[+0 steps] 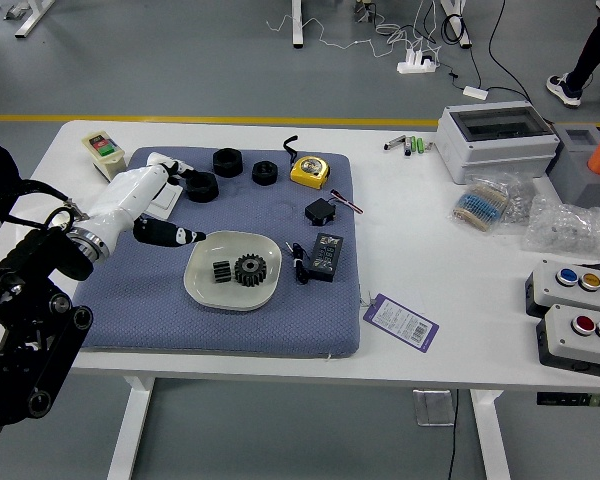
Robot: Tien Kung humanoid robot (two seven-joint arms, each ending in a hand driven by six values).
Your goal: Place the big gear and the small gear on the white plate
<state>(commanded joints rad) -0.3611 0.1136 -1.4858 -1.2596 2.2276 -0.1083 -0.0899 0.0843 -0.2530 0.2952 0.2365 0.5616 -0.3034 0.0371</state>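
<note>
Head view: white plate (235, 246) on blue mat (310, 325), left of frame centre.
Big gear (250, 269): flat on plate.
Small gear (222, 271): on plate, just left of big gear.
Left hand (138, 207): upper left of plate, fingers spread, empty.

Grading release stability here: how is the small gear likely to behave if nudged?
The small gear seems to rest on its toothed edge, so it may roll in jerks. It looks rigid, unlikely to flex. The raised rim of the white plate would probably stop it.
</note>
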